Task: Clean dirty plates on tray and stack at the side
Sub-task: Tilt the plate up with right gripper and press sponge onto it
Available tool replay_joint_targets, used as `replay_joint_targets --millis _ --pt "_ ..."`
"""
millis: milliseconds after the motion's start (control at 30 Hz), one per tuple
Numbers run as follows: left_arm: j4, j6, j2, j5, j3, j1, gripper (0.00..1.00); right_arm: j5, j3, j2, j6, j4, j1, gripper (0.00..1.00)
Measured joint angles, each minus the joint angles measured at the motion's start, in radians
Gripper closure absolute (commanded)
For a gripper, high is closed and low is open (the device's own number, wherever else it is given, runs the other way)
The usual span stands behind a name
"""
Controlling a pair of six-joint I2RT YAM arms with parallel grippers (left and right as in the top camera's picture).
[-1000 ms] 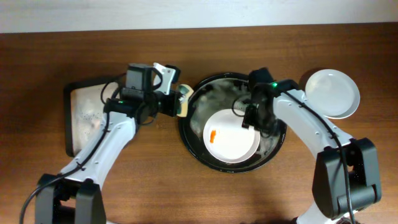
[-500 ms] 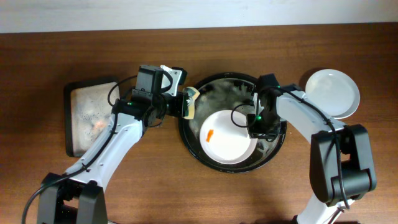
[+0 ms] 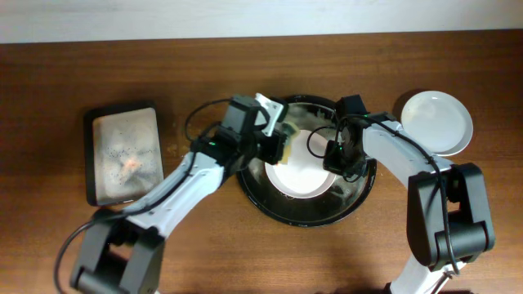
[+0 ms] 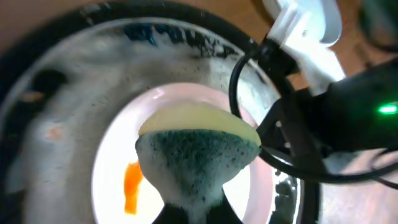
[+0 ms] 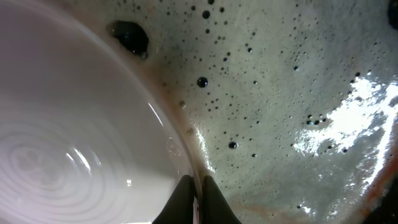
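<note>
Spanning the overhead view is a brown wooden table. Near its middle sits the round black tray, its raised rim enclosing a floor glazed with grey soapy film and dark bubbles. Well to its left lies a small rectangular tray with a pale, foamy lining. Inside the round tray lies a white plate, smooth and shallow, with an orange smear on it. A second plate rests on the bare wood, right of the round tray.

The left arm stretches across the tray's rim, its left gripper clamped on a sponge, yellow with a coarse green face, poised over the plate; whether they touch I cannot tell. The right arm bends in from the right, and the right gripper is pinched tight on the plate's edge.
</note>
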Motion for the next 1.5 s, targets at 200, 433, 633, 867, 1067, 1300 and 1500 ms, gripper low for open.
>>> replay_joint_targets --millis 200,433,633,867,1067,1300,1500 --pt "0.02 0.0 0.091 0.0 0.0 -0.051 1.0 0.061 0.002 0.0 -0.058 0.003 0.0 0.95" --pt "0.006 -0.02 0.254 -0.027 0.062 -0.074 1.0 0.077 0.003 0.0 -0.099 0.003 0.0 0.95" --pt "-0.047 -0.032 0.311 -0.118 0.162 -0.076 1.0 0.081 0.003 0.0 -0.121 0.002 0.0 0.95" --pt "-0.222 -0.095 0.358 -0.236 0.269 -0.105 1.0 0.093 0.005 0.0 -0.126 -0.002 0.0 0.95" --pt "-0.493 -0.146 0.38 -0.479 0.444 -0.119 1.0 0.092 0.006 0.0 -0.126 -0.004 0.0 0.96" --pt "-0.538 -0.164 0.384 -0.372 0.536 -0.108 1.0 0.093 0.007 0.0 -0.127 -0.007 0.0 0.96" --pt "-0.529 -0.224 0.492 -0.282 0.546 -0.132 1.0 0.097 0.007 0.0 -0.126 -0.008 0.0 0.96"
